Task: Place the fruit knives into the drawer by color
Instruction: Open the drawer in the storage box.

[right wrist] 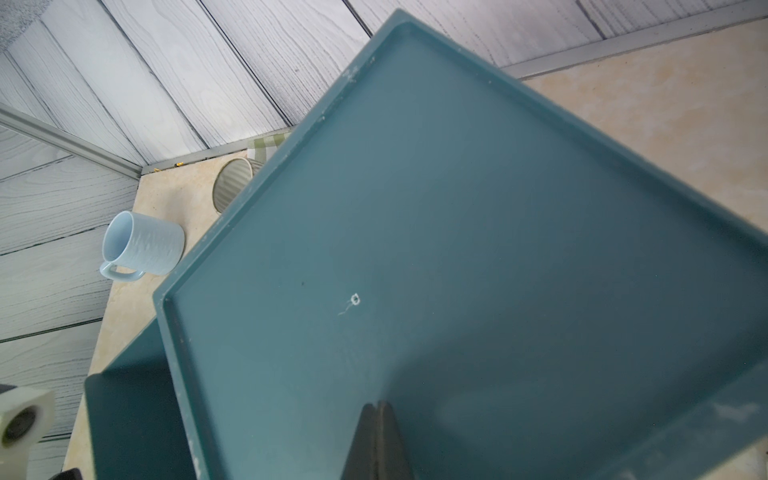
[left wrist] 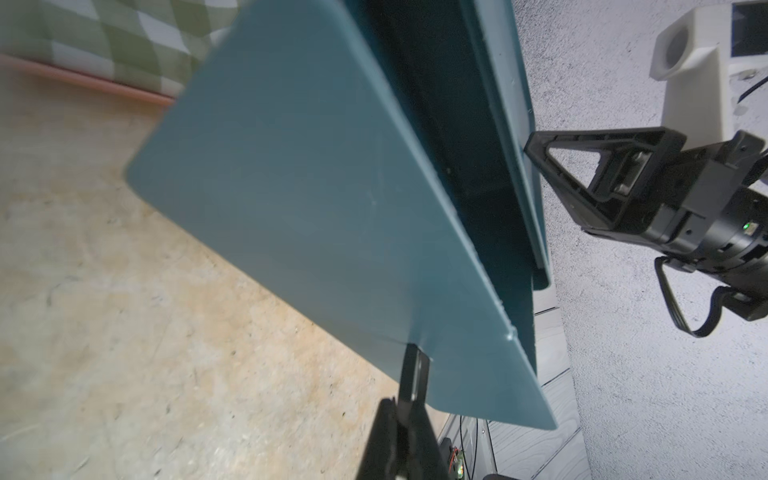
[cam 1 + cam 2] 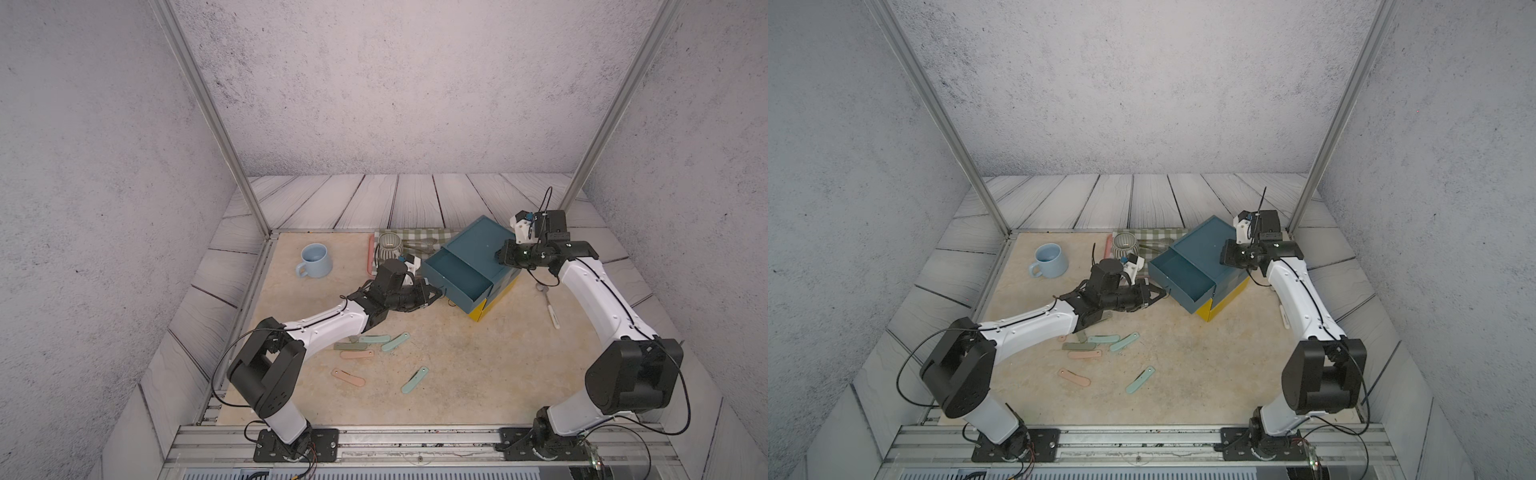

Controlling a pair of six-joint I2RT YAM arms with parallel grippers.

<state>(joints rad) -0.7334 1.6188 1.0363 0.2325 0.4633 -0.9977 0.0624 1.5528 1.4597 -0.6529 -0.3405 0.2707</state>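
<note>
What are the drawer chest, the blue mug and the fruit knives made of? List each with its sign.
Drawer chest: likely moulded plastic, satin teal; rounded corners, thin walls, white scuffs.
Blue mug: probably glazed ceramic; thick rim, soft sheen.
Fruit knives: apparently matte pastel plastic handles; blades not visible.

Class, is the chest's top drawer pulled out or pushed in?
Pulled out: the top drawer juts from the chest toward the left gripper, its bare floor showing.
</note>
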